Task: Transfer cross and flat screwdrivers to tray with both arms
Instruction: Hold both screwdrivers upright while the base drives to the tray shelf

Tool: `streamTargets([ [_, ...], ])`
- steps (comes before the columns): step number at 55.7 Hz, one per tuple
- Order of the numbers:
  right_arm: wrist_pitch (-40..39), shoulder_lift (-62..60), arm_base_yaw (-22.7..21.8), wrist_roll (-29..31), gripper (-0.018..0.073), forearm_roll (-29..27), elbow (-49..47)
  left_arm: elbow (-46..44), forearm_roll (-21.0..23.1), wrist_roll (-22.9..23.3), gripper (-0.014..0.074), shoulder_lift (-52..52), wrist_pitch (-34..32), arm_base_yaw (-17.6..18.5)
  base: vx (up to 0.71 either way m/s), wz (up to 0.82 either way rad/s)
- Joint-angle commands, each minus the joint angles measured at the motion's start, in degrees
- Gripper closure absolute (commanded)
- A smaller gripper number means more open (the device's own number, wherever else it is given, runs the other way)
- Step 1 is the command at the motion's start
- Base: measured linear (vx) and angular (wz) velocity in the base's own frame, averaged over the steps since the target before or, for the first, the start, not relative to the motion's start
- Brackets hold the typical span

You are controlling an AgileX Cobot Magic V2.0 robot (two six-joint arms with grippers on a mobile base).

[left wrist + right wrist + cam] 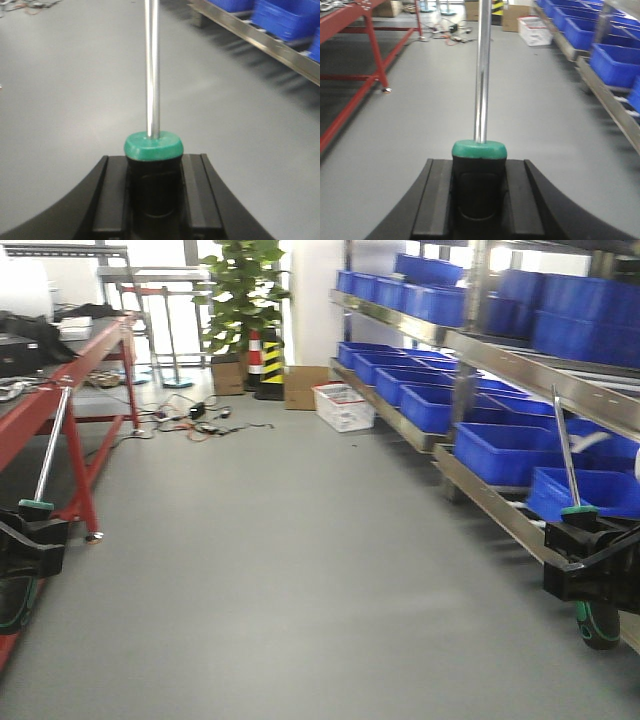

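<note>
Gripped the left screwdriver (53, 440) by its handle in the left pincer (35, 537), just beside the red bench (82, 475). Gripped the right screwdriver (566, 450) in the right pincer (588, 552), well across from that bench. Could not tell cross from flat; lost both tips in blur, the left pincer partly at the frame edge. Hovered over plain grey floor (280, 570). Counted two screwdrivers, one potted plant (245, 290) and one white crate (343, 407) beyond the bench; could not count the blurred blue bins (500, 450) opposite it.

L screwdriver (53, 445) nr workbench (85, 355), R screwdriver (565, 450) nr bin shelves (500, 360), plant (245, 290) behind.
</note>
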State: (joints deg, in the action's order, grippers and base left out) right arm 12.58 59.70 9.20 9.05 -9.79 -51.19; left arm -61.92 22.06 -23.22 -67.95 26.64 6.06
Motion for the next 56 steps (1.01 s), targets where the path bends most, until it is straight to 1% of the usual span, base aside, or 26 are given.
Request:
streamTargets([
  [1, -5.23, -1.12, -0.16, 0.14, 0.0567, 0.01, -1.96, -1.95, 1.3, 0.58, 0.0596, 1.4, -4.68, 0.26, 0.62, 0.43],
  [16, -5.25, -1.12, -0.16, 0.14, 0.0567, 0.01, -1.96, -1.95, 1.3, 0.58, 0.0596, 1.47, -4.68, 0.26, 0.63, 0.33],
  [29, -5.29, -1.12, -0.16, 0.14, 0.0567, 0.01, -1.96, -1.95, 1.3, 0.58, 0.0596, 1.47, -4.68, 0.26, 0.64, 0.07],
  [40, -5.29, -1.12, -0.16, 0.14, 0.0567, 0.01, -1.96, -1.95, 1.3, 0.58, 0.0596, 1.47, -4.68, 0.26, 0.64, -0.29],
  [56, -5.21, -1.12, -0.16, 0.14, 0.0567, 0.01, -1.96, -1.95, 1.3, 0.58, 0.0596, 1.47, -4.73, 0.21, 0.6, -0.51],
])
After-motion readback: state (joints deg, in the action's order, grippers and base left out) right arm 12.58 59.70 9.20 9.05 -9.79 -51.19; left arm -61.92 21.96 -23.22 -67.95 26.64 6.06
